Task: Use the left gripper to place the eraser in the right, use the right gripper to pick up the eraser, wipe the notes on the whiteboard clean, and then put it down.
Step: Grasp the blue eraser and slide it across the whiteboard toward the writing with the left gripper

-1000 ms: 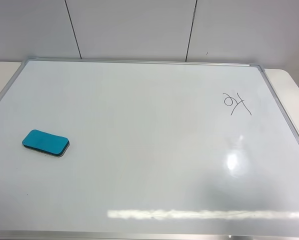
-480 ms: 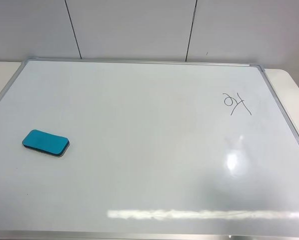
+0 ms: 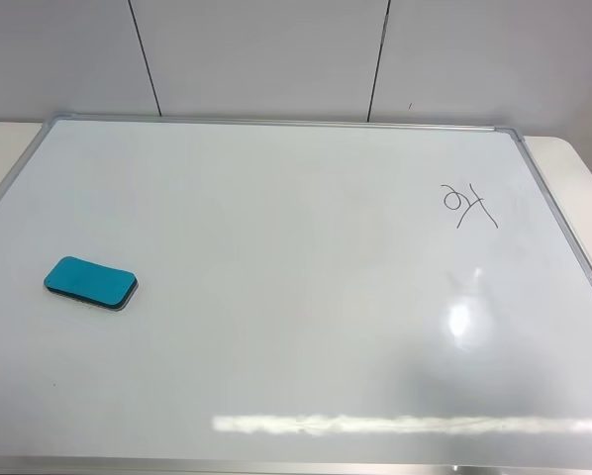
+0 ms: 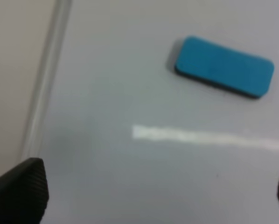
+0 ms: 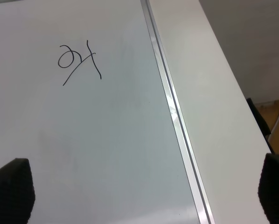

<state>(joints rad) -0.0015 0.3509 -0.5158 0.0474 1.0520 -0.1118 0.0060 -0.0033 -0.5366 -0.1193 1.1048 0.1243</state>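
Note:
The teal-blue eraser [image 3: 90,282] lies flat on the left part of the whiteboard [image 3: 276,257]. It also shows in the left wrist view [image 4: 224,66], ahead of the left gripper [image 4: 151,193], which is open and empty with only its black fingertips [image 4: 18,191] showing. The notes [image 3: 468,205], a small black scribble, are on the board's far right. In the right wrist view the notes [image 5: 79,60] lie ahead of the right gripper [image 5: 142,189], open and empty, fingertips [image 5: 9,186] far apart. Neither gripper shows in the exterior high view.
The whiteboard's silver frame [image 3: 563,218] runs along its right edge, with the cream table [image 5: 214,107] beyond it. The frame's left rail [image 4: 46,79] shows in the left wrist view. A grey panelled wall [image 3: 276,54] stands behind the board.

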